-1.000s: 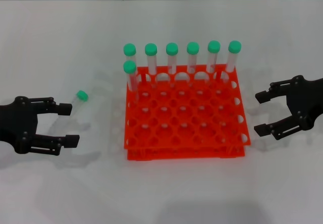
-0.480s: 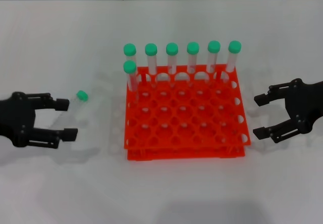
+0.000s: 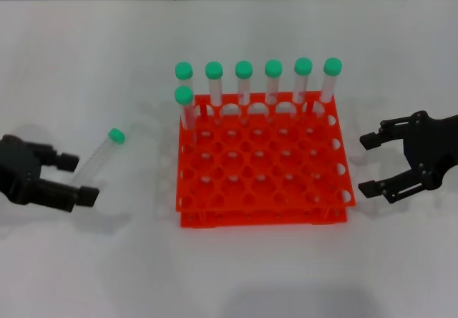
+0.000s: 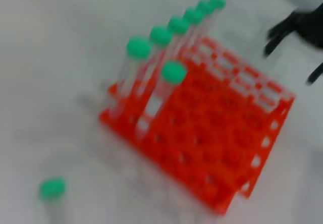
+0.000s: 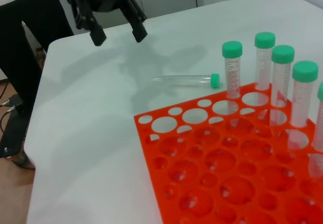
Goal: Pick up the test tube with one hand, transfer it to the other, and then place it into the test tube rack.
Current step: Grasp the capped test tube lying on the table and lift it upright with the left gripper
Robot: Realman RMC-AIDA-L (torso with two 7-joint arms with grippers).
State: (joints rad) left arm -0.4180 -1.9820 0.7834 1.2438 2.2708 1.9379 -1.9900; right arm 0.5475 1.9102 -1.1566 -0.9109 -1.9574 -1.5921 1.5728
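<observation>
The test tube [image 3: 100, 157], clear with a green cap, lies flat on the white table left of the orange-red test tube rack [image 3: 265, 218]. My left gripper [image 3: 77, 180] is open at the far left, and the tube's bare end points toward its fingertips without being held. The right wrist view shows the same tube [image 5: 184, 79] lying free, with the left gripper [image 5: 119, 36] beyond it. Only the tube's cap [image 4: 52, 188] and the top of its clear body show in the left wrist view, in front of the rack [image 4: 252, 148]. To the right of the rack, my right gripper [image 3: 370, 164] is open and holds nothing.
Several green-capped tubes [image 3: 244, 82] stand upright along the rack's far row, and one more [image 3: 185, 107] stands in the left corner of the second row. The other holes of the rack [image 5: 212, 168] hold nothing. Bare white table surrounds the rack.
My left gripper has drawn back to the left, uncovering the full length of the lying tube. The tube and the right gripper have hardly moved.
</observation>
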